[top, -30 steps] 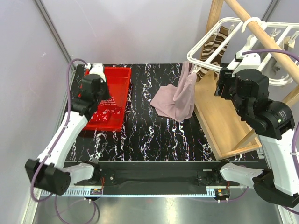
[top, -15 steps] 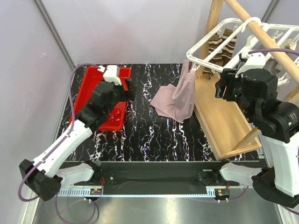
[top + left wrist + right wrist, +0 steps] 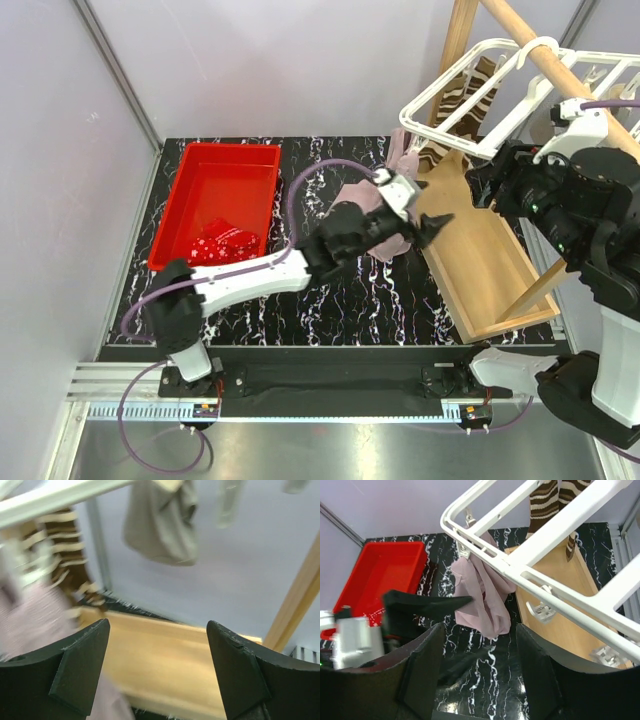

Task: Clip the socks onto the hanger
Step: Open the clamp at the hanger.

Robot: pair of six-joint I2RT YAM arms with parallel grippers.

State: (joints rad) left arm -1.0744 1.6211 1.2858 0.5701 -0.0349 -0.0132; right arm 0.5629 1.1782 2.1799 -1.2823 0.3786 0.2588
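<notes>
**Changes from the earlier frames.** The left arm has left the red tub (image 3: 225, 190) at the far-left corner of the worktop (image 3: 300, 190). It now reaches across to the right half. The left gripper (image 3: 157, 630) has come up beside the mauve-pink sock (image 3: 482, 597), just below the near-left corner of the hanger (image 3: 570, 522). Its jaws, previously near together over the tub, now stand wide apart with nothing between them. The red speckled sock (image 3: 222, 243) remains in the tub. The right gripper (image 3: 480, 635) has shifted slightly to the right. Its jaws are parted and empty, below the hanger frame.

**Position of the task items.** The hanger hangs by its hook from the wooden pole (image 3: 560, 75), above the right edge of the worktop. The mauve-pink sock hangs from the hanger's near-left corner, with its lower end draped on the worktop. The striped sock (image 3: 462, 100) hangs from the far side of the frame.

**Limited visibility.**
- The left arm covers part of the mauve-pink sock in the top view.
- The left wrist view is blurred. It shows a beige-grey sock (image 3: 160, 525) hanging; its clip is cut off.
- Two striped lengths hang side by side. Whether they are one sock or two cannot be determined.

**Count.** One hanger, one tub, and four sock colours.
</notes>
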